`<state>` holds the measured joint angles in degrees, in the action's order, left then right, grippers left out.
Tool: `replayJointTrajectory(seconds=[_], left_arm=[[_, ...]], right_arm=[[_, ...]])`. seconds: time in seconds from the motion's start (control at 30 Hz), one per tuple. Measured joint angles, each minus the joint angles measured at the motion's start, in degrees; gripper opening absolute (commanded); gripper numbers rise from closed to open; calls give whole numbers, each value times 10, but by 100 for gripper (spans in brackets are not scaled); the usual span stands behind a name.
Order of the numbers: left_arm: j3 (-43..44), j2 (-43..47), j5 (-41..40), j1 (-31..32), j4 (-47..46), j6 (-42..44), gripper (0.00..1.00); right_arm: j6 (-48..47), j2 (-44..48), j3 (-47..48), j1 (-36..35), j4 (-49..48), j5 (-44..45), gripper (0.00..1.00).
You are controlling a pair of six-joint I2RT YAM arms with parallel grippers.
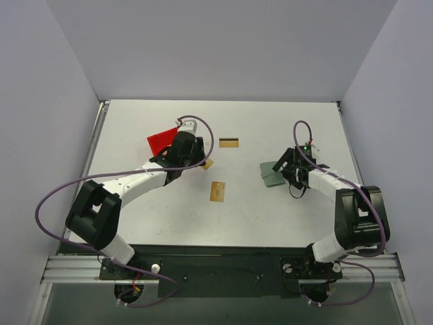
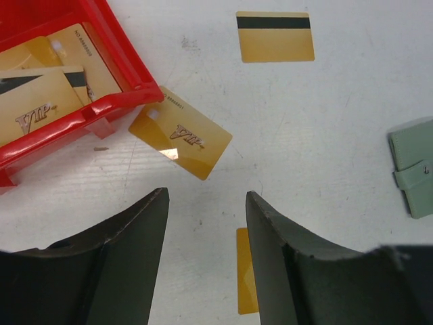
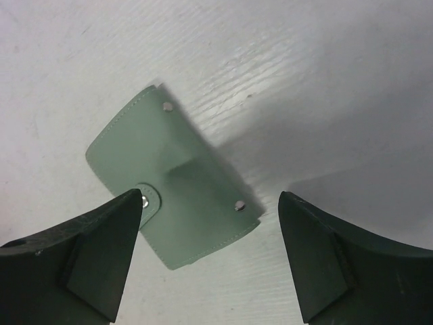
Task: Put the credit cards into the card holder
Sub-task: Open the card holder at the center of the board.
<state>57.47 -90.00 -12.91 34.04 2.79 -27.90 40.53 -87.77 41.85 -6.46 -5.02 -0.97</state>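
The card holder (image 3: 172, 169), a closed grey-green wallet with a snap tab, lies flat on the white table at the right (image 1: 272, 175). My right gripper (image 3: 210, 203) hovers over its near end, open, with one finger on either side and nothing gripped. Three credit cards lie loose on the table: a VIP card (image 2: 180, 141) beside the bin, a card with a dark stripe (image 2: 275, 36) farther off, and a third card (image 2: 245, 281) half hidden behind my left gripper's right finger. My left gripper (image 2: 206, 200) is open and empty above the table, just short of the VIP card.
A red plastic bin (image 2: 118, 91) at the left holds several more gold cards (image 2: 37, 108). It sits just beyond the left gripper (image 1: 193, 161) in the top view. White walls enclose the table on three sides.
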Motion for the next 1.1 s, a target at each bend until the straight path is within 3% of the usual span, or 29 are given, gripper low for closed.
replayJointTrajectory(seconds=[0.2, 0.67, 1.1], left_arm=[[29, -23, 11, 0, 0, 2, 59], [71, -65, 17, 0, 1, 14, 59], [90, -67, 31, -16, 5, 20, 59]], right_arm=[[48, 17, -40, -7, -42, -25, 66], [80, -2, -65, -3, -94, -56, 0], [-1, 13, -64, -7, -108, -94, 0]])
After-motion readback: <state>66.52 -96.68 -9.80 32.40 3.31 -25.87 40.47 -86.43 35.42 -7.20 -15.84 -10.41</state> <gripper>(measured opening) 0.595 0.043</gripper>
